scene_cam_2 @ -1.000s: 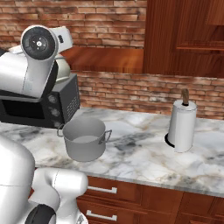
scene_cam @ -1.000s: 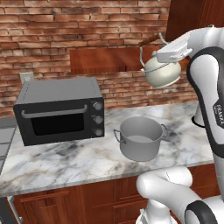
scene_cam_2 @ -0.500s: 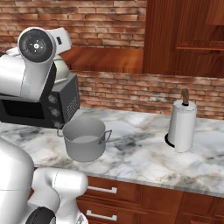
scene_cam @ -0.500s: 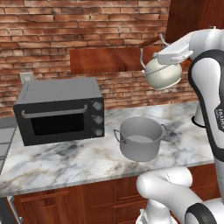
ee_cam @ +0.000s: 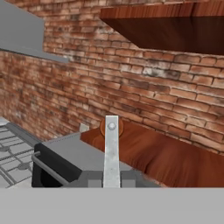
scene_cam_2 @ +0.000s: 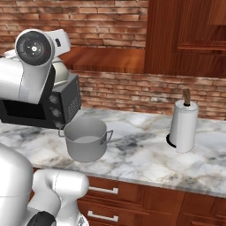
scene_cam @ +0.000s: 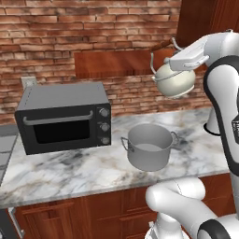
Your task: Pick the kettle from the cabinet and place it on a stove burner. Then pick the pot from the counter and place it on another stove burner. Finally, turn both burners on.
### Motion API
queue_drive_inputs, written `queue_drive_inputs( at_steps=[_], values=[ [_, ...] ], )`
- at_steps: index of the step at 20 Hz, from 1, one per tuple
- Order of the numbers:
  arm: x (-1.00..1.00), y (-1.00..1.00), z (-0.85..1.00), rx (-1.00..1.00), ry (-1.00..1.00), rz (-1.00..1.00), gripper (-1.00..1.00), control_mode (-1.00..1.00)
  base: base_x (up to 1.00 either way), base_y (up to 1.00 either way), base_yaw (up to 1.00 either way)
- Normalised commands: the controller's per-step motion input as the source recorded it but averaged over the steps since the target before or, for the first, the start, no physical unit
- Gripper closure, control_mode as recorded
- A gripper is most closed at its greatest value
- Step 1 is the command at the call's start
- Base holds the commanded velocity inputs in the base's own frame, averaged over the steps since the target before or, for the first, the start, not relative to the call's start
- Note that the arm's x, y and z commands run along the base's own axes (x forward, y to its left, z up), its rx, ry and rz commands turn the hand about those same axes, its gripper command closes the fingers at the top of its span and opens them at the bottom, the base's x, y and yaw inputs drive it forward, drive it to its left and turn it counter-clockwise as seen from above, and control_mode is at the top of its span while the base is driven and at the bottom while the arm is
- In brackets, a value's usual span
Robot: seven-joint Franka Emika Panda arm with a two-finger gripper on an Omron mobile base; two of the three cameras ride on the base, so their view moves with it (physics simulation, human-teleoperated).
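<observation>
Left base view, near to far. Drawers (scene_cam: 70,217) along the bottom edge: reddish-brown wood fronts. Above them the counter (scene_cam: 70,170), a white marble slab with grey veins and a thick pale edge, spans the middle of the frame.

Pot (scene_cam: 150,147) stands on the counter at centre: wide grey brushed metal, open top, two small loop handles. Oven (scene_cam: 65,116) at centre left, just beside the pot: dark boxy countertop unit, bar handle, three knobs down its right side.

Kettle (scene_cam: 175,80) is in the upper right, off the counter, up in the air above and right of the pot. Round cream-white body, arched wire handle. Gripper (scene_cam: 172,63) is clamped on the kettle's handle from the side; white hand sits over the kettle top.

Cabinet (scene_cam: 121,63) is behind it at upper centre: flat reddish-brown plank ledge against a rough red brick wall (scene_cam: 70,32).

Right base view: towel roll (scene_cam_2: 184,126) stands upright at centre right on the marble, tall white cylinder on a dark base with a brown post tip.

Hand view: grey cooktop grates (ee_cam: 13,151) at the lower left.
</observation>
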Motion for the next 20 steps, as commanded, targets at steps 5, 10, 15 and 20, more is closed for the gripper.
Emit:
queue_drive_inputs(
  at_steps=[5, 10, 15, 20],
  values=[
    [0.0, 0.0, 0.0, 0.0, 0.0, 0.0, 1.0, 1.0, -0.34, 0.24, 0.0],
    [0.0, 0.0, 0.0, 0.0, 0.0, 0.0, 1.0, 1.0, -0.32, 0.39, 0.0],
    [0.0, 0.0, 0.0, 0.0, 0.0, 0.0, 1.0, 1.0, -0.23, 0.69, 0.0],
    [0.0, 0.0, 0.0, 0.0, 0.0, 0.0, 1.0, 1.0, -0.18, 0.7, 0.0]
  ],
)
